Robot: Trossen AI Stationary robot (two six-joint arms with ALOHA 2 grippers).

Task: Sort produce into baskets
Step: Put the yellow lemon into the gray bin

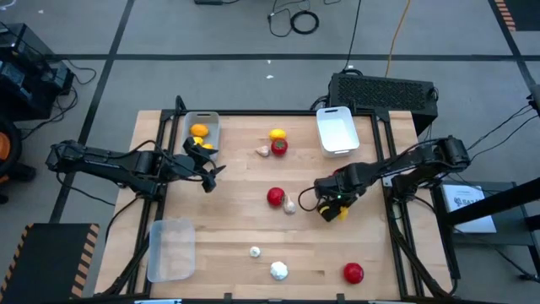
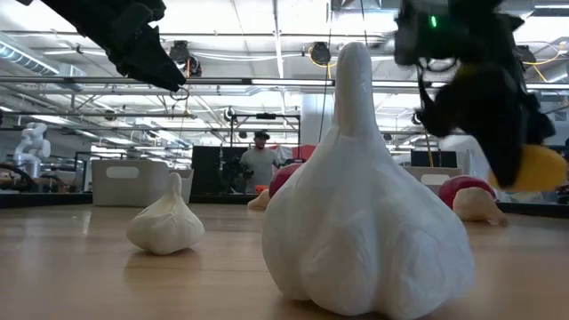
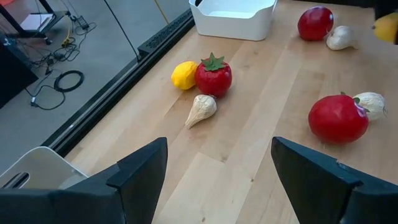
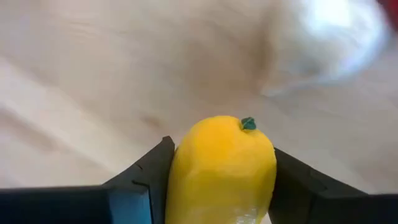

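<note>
My right gripper [image 1: 333, 208] is shut on a yellow lemon [image 4: 221, 168] over the table's right middle, and the low view shows the lemon [image 2: 538, 169] above the tabletop. Just to its left a red piece [image 1: 275, 196] and a garlic bulb [image 1: 289, 205] lie on the wood. My left gripper [image 1: 209, 173] hangs open and empty beside the grey basket [image 1: 211, 122], which holds yellow-orange pieces [image 1: 199, 132]. The white basket [image 1: 336, 129] stands far right of centre, and the clear basket [image 1: 171, 249] stands near left. My right gripper pinches the lemon's two opposite sides [image 4: 180, 177] between its two fingers [image 4: 146, 177]. The fingers come from above, pointing steeply down. The lemon's green-tipped end [image 4: 248, 124] points away from the gripper. The lemon is lifted clear of the table.
A lemon [image 1: 277, 134], a red piece [image 1: 279, 147] and a garlic bulb [image 1: 262, 151] lie together at the far middle. Two garlic bulbs [image 1: 255, 251] [image 1: 278, 270] and a red piece [image 1: 353, 272] lie near the front edge. A person stands in the room behind [image 2: 260, 160].
</note>
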